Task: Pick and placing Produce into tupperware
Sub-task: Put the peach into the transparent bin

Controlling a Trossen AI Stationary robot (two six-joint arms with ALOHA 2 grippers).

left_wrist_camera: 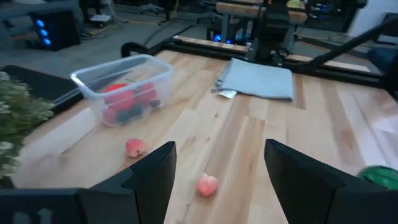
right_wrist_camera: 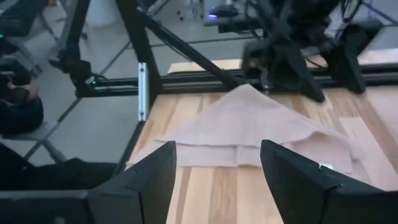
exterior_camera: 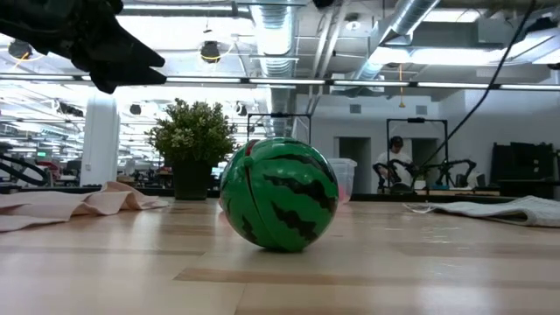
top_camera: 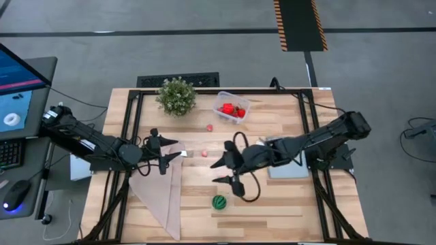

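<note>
Task is approx. half done, I think. The tupperware [top_camera: 231, 108] at the far side, near the plant [top_camera: 176, 95], already has some red and dark produce inside. Left outside: two small pink pieces [left_wrist_camera: 207, 184] [left_wrist_camera: 135, 147] on the wood, and the watermelon ball [top_camera: 219, 202] near the front edge. Left gripper [top_camera: 165, 154] is spread and empty, just beside one pink piece. Right gripper [top_camera: 228, 169] is also spread w/ nothing in it, between the pink pieces and the ball.
</note>
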